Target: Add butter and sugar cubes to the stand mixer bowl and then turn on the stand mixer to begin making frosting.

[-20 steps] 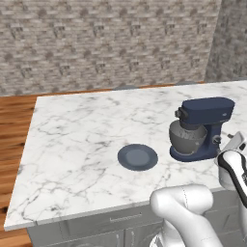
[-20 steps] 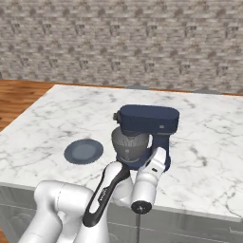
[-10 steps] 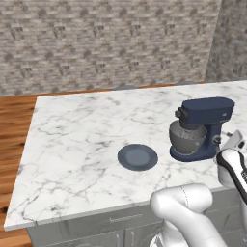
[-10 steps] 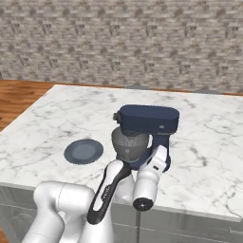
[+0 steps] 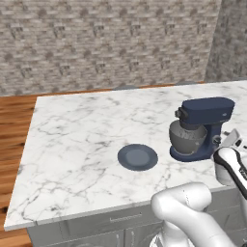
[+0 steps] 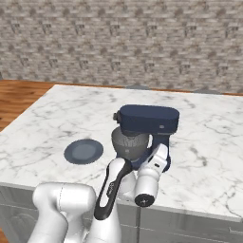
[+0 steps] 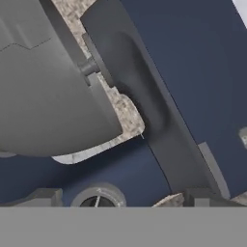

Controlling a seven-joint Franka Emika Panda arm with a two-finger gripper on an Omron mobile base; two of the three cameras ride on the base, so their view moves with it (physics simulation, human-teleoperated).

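The gripper [image 7: 118, 198] sits right up against the side of the stand mixer [image 6: 148, 130], its 2 dark fingertips [image 7: 41, 197] spread wide apart with nothing between them. From the hand view, a small round silver knob [image 7: 99, 195] shows just between the tips at the bottom edge, against the navy-blue mixer body. Beside it hangs the grey stand mixer bowl [image 7: 43, 96], under the bulky head.

From the right base view, the white arm reaches forward so that its hand rests close to the mixer's near side, by the base. The mixer stands on the white marble counter [image 5: 77, 140], with a dark blue-grey round plate [image 5: 138, 157] near it on the left. The plate looks bare; the butter and sugar cubes may already be in the bowl, though its inside is hidden.

The step in hand appears to be turning the mixer on. To do it well, the tips should centre on the knob, close gently on it, then twist without pushing the mixer across the counter.

No brand name, label or writing is readable anywhere.
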